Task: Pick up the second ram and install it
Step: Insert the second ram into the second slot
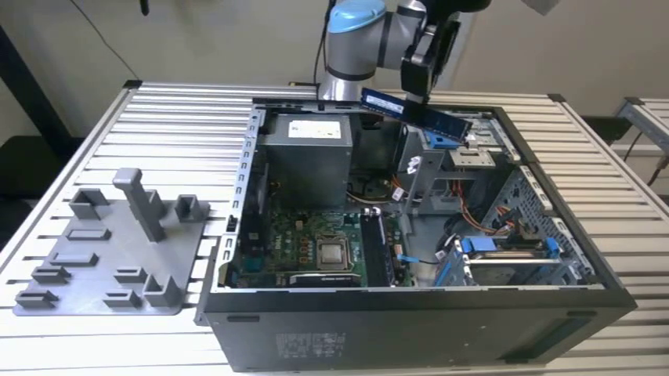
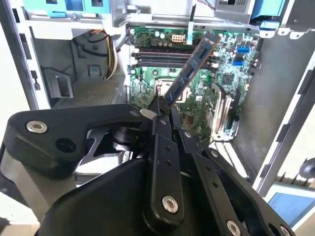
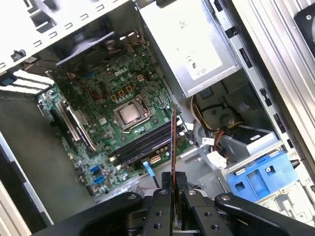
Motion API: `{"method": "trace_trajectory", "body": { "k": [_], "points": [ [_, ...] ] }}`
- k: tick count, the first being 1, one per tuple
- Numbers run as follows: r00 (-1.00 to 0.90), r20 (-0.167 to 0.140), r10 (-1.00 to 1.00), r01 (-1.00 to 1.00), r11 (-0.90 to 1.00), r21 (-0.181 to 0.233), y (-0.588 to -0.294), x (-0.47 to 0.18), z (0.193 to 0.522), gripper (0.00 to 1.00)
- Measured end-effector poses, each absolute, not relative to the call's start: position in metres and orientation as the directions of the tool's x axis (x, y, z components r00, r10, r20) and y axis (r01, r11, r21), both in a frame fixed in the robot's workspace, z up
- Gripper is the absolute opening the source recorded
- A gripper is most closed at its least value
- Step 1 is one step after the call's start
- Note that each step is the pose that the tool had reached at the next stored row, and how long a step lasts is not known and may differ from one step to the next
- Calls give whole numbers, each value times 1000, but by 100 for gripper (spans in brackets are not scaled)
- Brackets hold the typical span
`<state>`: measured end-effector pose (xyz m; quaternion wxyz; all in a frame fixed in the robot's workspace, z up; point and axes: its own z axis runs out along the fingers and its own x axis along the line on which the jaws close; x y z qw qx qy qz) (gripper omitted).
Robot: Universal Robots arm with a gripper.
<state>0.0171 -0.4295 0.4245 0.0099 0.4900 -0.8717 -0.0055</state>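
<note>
At the exterior view's left, a grey plastic fixture (image 1: 115, 251) with upright posts lies on the slatted table (image 1: 178, 110). Just right of it stands the open computer case (image 1: 418, 329), with the green motherboard (image 1: 303, 235) and the power supply (image 1: 303, 153) in its left half. Over the case's far side hangs the gripper (image 1: 418, 95). Its fingers (image 2: 160, 130) pinch the second ram (image 1: 413, 111), which is tilted and held clear above the motherboard. A blue drive caddy (image 1: 507, 247) sits in the case's right part.
</note>
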Motion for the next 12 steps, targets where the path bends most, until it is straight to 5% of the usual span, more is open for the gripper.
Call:
{"method": "trace_trajectory", "body": {
  "k": [12],
  "points": [
    [-659,12,-752,-752,659,19,-429,17,424,14]
  ]
}}
